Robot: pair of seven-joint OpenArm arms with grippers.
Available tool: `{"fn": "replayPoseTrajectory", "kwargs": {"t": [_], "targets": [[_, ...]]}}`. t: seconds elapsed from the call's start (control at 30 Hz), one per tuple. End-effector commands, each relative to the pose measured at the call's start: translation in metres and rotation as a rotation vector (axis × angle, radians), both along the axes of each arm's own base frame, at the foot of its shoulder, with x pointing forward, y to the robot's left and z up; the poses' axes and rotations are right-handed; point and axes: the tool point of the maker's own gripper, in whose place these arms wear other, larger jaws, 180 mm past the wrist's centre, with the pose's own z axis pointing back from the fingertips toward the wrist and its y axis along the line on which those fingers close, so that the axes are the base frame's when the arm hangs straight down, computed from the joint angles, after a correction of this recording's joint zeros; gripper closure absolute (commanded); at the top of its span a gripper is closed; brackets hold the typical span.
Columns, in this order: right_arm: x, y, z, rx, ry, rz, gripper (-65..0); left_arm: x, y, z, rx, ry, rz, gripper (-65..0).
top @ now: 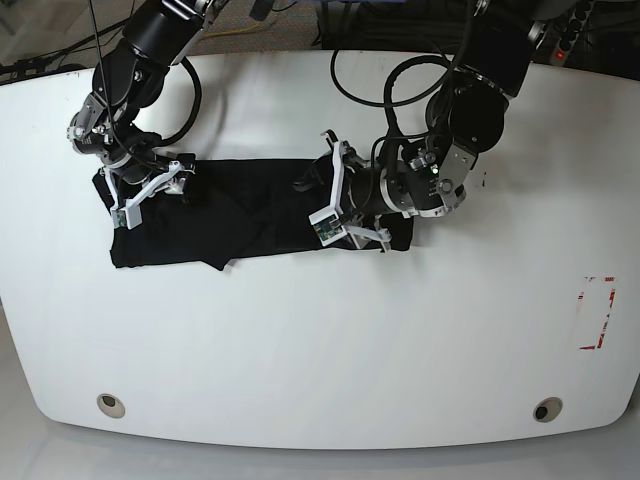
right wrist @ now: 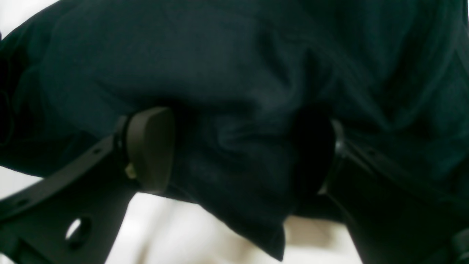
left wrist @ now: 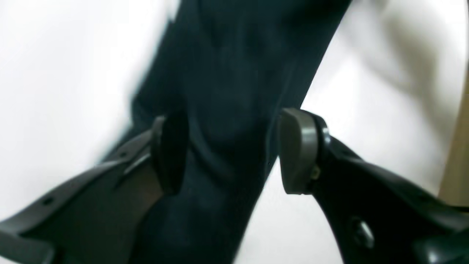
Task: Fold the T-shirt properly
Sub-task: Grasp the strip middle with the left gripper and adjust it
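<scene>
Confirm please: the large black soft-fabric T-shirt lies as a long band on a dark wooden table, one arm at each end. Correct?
Not quite. The table is white, not dark wood, as the base view shows. The large black soft-fabric T-shirt does lie there as a long band, one arm at each end.

We see both wrist views soft and blurred, whites overexposed; the base view is sharp, evenly lit, edges bowed outward.

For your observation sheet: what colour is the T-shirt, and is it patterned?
The T-shirt is plain black, unpatterned; clearest in the base view.
</scene>
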Motion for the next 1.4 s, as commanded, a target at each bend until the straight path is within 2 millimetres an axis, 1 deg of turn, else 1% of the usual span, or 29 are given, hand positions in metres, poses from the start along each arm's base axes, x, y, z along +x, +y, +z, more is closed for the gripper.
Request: {"fn": "replayPoseTrajectory", "kwargs": {"t": [0.0,0.07,0.17,0.23,0.33,0.43,0.5,0.6,0.63,0.7,0.83,0.9,0.93,0.97,1.03,1.07,1.1,1.2,1.27,1.3,1.37], "targets": [[0.005,-0.004,0.007,-0.011,-0.018,-0.003,-50.1,0.016,-0.006,0.035,-0.019,-0.094,-0.017,-36.2],[0.004,-0.004,0.007,-0.011,-0.016,-0.003,-50.1,0.025,-0.005,0.038,-0.013,-0.105,-0.013,-36.2],[0.004,-0.004,0.007,-0.011,-0.016,-0.003,-50.1,0.036,-0.004,0.027,0.014,-0.076,-0.01,-36.2],[0.005,-0.004,0.007,-0.011,-0.018,-0.003,-50.1,0.042,-0.017,0.019,0.007,-0.044,-0.024,-36.2],[0.005,-0.002,0.007,-0.005,-0.019,-0.003,-50.1,0.046,-0.03,0.007,-0.008,-0.005,-0.039,-36.2],[0.006,0.006,0.006,0.014,-0.021,-0.002,-50.1,0.045,-0.046,-0.007,-0.004,0.037,-0.069,-36.4],[0.006,0.007,0.005,0.017,-0.021,-0.002,-50.1,0.043,-0.062,-0.018,0.003,0.068,-0.103,-36.4],[0.006,0.007,0.005,0.017,-0.021,-0.002,-50.1,0.037,-0.076,-0.033,0.018,0.105,-0.137,-36.4],[0.006,0.007,0.005,0.017,-0.021,-0.002,-50.1,0.037,-0.078,-0.034,0.019,0.108,-0.14,-36.4],[0.006,0.007,0.005,0.017,-0.021,-0.002,-50.1,0.04,-0.081,-0.028,0.004,0.094,-0.141,-36.4],[0.007,0.008,0.006,0.018,-0.022,0.0,-50.1,0.06,-0.082,0.028,-0.068,-0.034,-0.119,-36.4],[0.007,0.008,0.006,0.018,-0.022,0.0,-50.1,0.068,-0.073,0.057,-0.073,-0.106,-0.099,-36.4],[0.007,0.008,0.006,0.017,-0.022,0.0,-50.1,0.07,-0.065,0.061,-0.06,-0.121,-0.088,-36.4],[0.007,0.008,0.006,0.017,-0.022,0.0,-50.1,0.07,-0.055,0.062,-0.046,-0.129,-0.07,-36.4],[0.007,0.007,0.006,0.016,-0.024,0.0,-50.1,0.073,-0.032,0.073,-0.05,-0.157,-0.013,-36.4],[0.007,0.007,0.006,0.016,-0.024,0.0,-50.1,0.073,-0.022,0.073,-0.055,-0.16,0.013,-36.4],[0.009,0.007,0.008,0.016,-0.028,0.0,-50.1,0.071,-0.012,0.07,-0.05,-0.155,0.035,-36.4],[0.013,0.007,0.011,0.016,-0.039,-0.002,-50.1,0.063,0.029,0.053,-0.026,-0.124,0.122,-36.1],[0.014,0.007,0.012,0.016,-0.042,-0.002,-50.1,0.056,0.047,0.043,-0.019,-0.103,0.164,-35.8],[0.015,0.007,0.012,0.016,-0.043,-0.002,-50.1,0.051,0.058,0.038,-0.021,-0.09,0.197,-34.3],[0.015,0.007,0.012,0.016,-0.043,-0.002,-50.1,0.045,0.073,0.03,-0.029,-0.064,0.25,-27.2]]}}
